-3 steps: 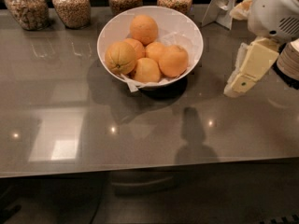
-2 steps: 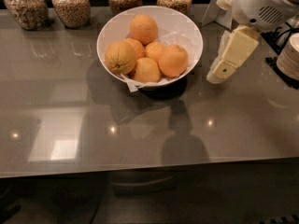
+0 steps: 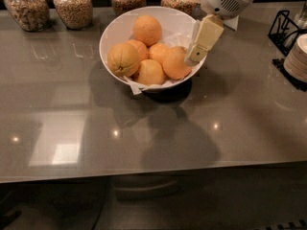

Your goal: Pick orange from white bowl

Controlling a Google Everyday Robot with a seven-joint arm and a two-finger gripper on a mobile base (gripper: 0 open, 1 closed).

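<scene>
The white bowl (image 3: 111, 36) with a white paper lining stands on the grey counter at the back centre and holds several oranges. The deep orange, slightly oval orange (image 3: 174, 64) lies at the bowl's right side. A yellower orange with a dark stem dimple (image 3: 123, 60) lies at the left. My gripper (image 3: 193, 57), cream-coloured under a white wrist, reaches down from the upper right. It hangs over the bowl's right rim, with its tip right beside the deep orange one. I cannot tell if it touches the fruit.
Several glass jars of nuts and grains (image 3: 73, 5) line the back edge behind the bowl. A black wire rack (image 3: 282, 27) and a stack of plates (image 3: 297, 56) stand at the right edge. The counter's front edge (image 3: 153, 172) runs across below.
My gripper has moved left, from the counter to the right of the bowl to over the bowl's right rim beside the oranges. The oranges have not moved.
</scene>
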